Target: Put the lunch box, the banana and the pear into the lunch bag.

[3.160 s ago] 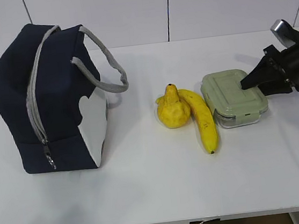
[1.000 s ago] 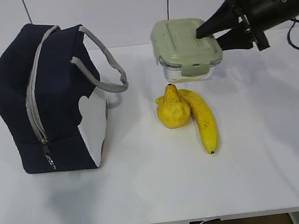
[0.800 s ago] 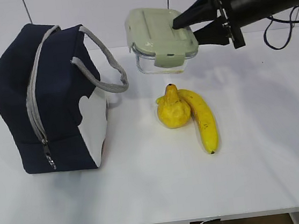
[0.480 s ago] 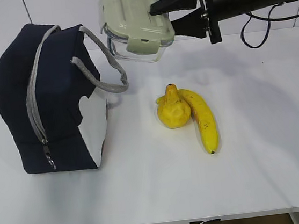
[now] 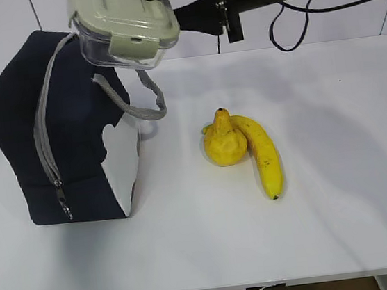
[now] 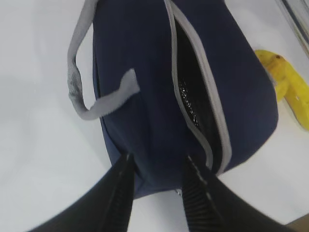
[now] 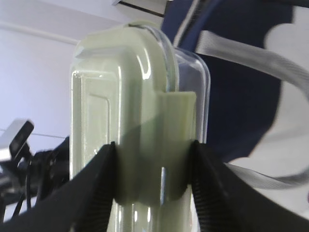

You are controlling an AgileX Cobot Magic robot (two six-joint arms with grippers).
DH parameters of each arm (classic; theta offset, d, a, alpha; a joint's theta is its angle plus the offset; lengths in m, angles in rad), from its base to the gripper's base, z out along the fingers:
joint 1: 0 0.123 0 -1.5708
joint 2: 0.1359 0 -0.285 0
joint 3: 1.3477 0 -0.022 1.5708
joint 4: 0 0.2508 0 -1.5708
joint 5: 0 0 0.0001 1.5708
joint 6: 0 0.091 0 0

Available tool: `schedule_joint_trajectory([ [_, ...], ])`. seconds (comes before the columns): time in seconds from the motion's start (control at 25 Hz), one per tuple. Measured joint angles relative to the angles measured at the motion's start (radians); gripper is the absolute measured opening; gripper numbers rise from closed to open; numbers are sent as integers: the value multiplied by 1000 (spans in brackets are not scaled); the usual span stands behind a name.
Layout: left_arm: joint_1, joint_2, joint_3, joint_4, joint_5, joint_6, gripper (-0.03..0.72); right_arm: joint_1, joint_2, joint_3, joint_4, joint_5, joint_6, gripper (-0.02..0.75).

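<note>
Overhead, the right gripper (image 5: 167,4), arm stretched in level from 3 o'clock, clamps the unmarked lunch box (image 5: 124,27) above the lunch bag (image 5: 66,131); the left gripper (image 6: 157,166) hovers spread over the zipper (image 6: 198,82).

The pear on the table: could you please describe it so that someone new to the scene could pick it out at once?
Start at the big navy lunch bag on the left of the white table and look right, to two yellow fruits lying together. The pear is the nearer to the bag: squat, bumpy, narrow-necked, with a short dark stem, unlike the long smooth banana touching its right side.
</note>
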Motion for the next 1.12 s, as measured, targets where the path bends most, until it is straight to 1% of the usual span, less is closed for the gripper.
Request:
schedule_joint_trajectory([
  [0.12,0,89,-75,-9,-2,0,304,32,0,-34,4,-35,-8,365],
  [0.24,0,174,-124,-45,2,2,344,54,0,-53,4,-91,-16,365],
  [0.36,0,237,-152,-65,8,2,354,63,0,-60,6,-138,-21,365],
  [0.6,0,325,-161,-83,10,2,354,63,0,-60,6,-190,-36,365],
  [0.64,0,336,-161,-85,11,2,340,63,0,-60,9,-195,-37,365],
  [0.68,0,344,-161,-85,11,4,302,63,0,-60,11,-197,-38,365],
  [0.72,0,349,-161,-85,11,7,253,63,0,-60,16,-199,-38,365],
  [0.8,0,351,-164,-89,13,28,101,71,0,-60,33,-201,-38,365],
  [0.88,0,351,-172,-96,17,48,23,83,0,-60,45,-202,-38,365],
  [0.96,0,351,-186,-113,19,62,3,95,0,-60,45,-211,-38,364],
  [1.12,0,351,-232,-170,25,94,1,107,0,-60,9,-232,-40,364],
])
